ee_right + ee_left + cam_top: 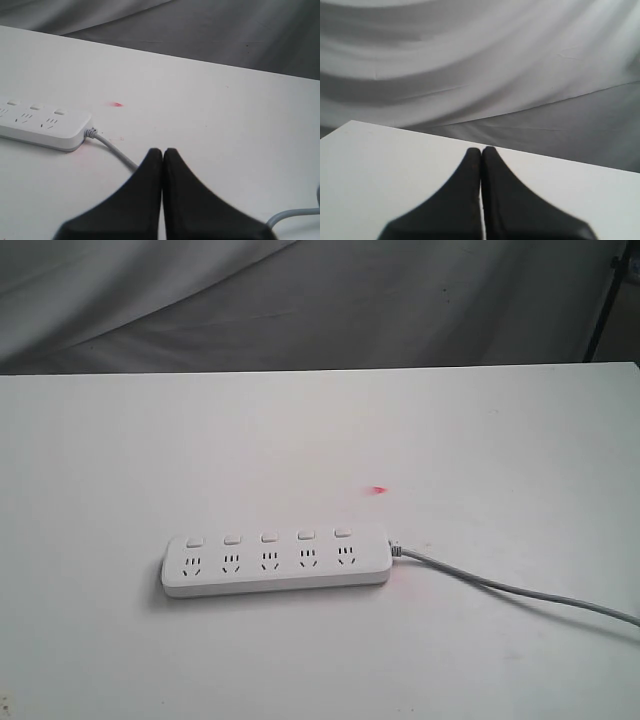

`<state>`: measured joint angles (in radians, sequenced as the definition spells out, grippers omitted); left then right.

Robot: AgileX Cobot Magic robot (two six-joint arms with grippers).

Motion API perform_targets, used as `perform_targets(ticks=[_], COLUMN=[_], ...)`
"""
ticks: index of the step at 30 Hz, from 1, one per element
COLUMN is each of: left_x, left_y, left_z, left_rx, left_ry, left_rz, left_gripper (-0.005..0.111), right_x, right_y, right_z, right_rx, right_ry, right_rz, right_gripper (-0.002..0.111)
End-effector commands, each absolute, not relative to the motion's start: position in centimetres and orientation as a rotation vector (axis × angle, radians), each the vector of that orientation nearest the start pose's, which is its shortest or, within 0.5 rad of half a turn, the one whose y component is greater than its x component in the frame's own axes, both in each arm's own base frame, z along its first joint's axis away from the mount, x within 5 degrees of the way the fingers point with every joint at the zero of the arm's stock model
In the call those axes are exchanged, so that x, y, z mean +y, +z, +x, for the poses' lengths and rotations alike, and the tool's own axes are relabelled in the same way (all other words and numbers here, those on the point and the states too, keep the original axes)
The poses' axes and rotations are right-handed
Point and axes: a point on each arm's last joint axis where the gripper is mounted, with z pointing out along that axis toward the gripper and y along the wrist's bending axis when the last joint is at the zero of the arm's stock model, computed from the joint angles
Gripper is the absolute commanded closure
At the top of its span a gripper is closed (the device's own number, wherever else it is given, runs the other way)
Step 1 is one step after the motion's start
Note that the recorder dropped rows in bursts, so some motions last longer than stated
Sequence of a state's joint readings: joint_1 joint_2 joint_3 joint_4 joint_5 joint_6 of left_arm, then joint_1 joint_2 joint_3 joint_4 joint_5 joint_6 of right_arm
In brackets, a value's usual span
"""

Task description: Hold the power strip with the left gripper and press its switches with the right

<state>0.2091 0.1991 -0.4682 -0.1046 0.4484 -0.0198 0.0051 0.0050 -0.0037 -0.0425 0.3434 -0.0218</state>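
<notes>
The white power strip [275,562] lies flat near the middle of the white table [120,450], its five small switches [268,537] in a row above the sockets. Its grey-white cord [520,590] runs off to the right. Neither arm shows in the exterior view. My left gripper [481,149] is shut and empty over bare table, with the strip out of its view. In the right wrist view my right gripper [163,150] is shut and empty, just past the cord [117,152] and apart from the strip's cord end [45,127].
A small red mark [379,489] sits on the table behind the strip, also visible as a red mark [115,104] in the right wrist view. Grey cloth [320,300] hangs behind the table's far edge. A dark stand leg [603,300] is at the back right.
</notes>
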Motion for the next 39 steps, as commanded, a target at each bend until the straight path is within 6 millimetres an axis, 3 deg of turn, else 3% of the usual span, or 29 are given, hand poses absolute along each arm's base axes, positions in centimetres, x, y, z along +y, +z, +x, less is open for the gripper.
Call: perform_targets(ticks=[1,11,15,17,20,31,39], left_x=[0.8,1.3,1.2,0.7,0.5,-0.5,-1.1], left_y=[32.5,33.6,35.7,36.9,37.5,37.7,37.2], left_z=[6.2,9.1,10.3,11.1,11.9,14.9,15.3], left_rx=[1.69,1.776,1.779,1.789,1.798,1.743,1.653], left_ry=[0.006,-0.018,0.043,0.066,0.085,-0.063,-0.085], left_rz=[-0.255,-0.28,-0.133,0.032,0.143,0.279,0.387], left_gripper=[0.107,0.107,0.107,0.107,0.107,0.107,0.107], right_x=[-0.1,-0.1,-0.1,-0.1,-0.1,-0.1,-0.1], right_y=[18.3,18.3,18.3,18.3,18.3,18.3,18.3], right_z=[5.4,5.4,5.4,5.4,5.4,5.4,5.4], right_rx=[1.823,1.823,1.823,1.823,1.823,1.823,1.823], right_ry=[-0.056,-0.056,-0.056,-0.056,-0.056,-0.056,-0.056], right_rz=[-0.046,-0.046,-0.046,-0.046,-0.046,-0.046,-0.046], right_gripper=[0.108,0.108,0.108,0.108,0.108,0.108,0.108])
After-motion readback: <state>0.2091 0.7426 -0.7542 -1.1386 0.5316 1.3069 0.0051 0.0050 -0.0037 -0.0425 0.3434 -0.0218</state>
